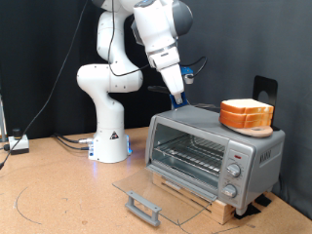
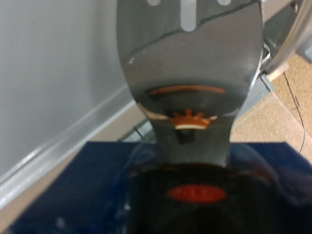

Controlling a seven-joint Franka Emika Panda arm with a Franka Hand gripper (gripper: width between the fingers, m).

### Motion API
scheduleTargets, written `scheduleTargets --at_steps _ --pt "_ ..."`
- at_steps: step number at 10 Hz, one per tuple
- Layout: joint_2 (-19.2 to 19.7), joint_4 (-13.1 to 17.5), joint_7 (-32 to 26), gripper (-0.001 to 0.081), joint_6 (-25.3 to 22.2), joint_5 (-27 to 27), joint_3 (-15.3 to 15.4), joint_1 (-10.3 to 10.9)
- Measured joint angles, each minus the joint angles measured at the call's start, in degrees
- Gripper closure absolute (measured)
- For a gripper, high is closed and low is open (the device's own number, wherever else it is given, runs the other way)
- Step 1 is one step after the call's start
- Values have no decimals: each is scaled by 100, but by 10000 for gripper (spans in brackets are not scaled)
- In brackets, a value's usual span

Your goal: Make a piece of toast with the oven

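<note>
The silver oven (image 1: 219,146) stands at the exterior view's right. Its glass door (image 1: 171,190) lies folded down flat, and the wire rack (image 1: 190,154) inside shows bare. My gripper (image 1: 180,97) hangs just above the oven's top, at the corner towards the exterior view's left. In the wrist view a shiny slotted metal spatula blade (image 2: 190,58) reaches out from between my blue fingers (image 2: 78,185), so the gripper is shut on it. The bread for the toast is on the oven's top.
A thick orange-brown pile of bread (image 1: 246,115) sits on the oven's top towards the exterior view's right. The oven rests on a wooden board (image 1: 200,198). The door's grey handle (image 1: 143,207) juts out over the table. The robot's white base (image 1: 109,136) stands at the left.
</note>
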Motion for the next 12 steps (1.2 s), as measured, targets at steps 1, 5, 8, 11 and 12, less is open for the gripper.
scheduleTargets --at_steps 1,5,8,11,12 --pt "8 -14 1 410 2 -47 -1 -46" --pt "164 13 12 410 258 -18 107 -75" --pt "172 13 46 410 335 75 302 -66" --pt "170 30 50 410 361 191 385 -58" --pt "169 42 50 410 361 204 385 -57"
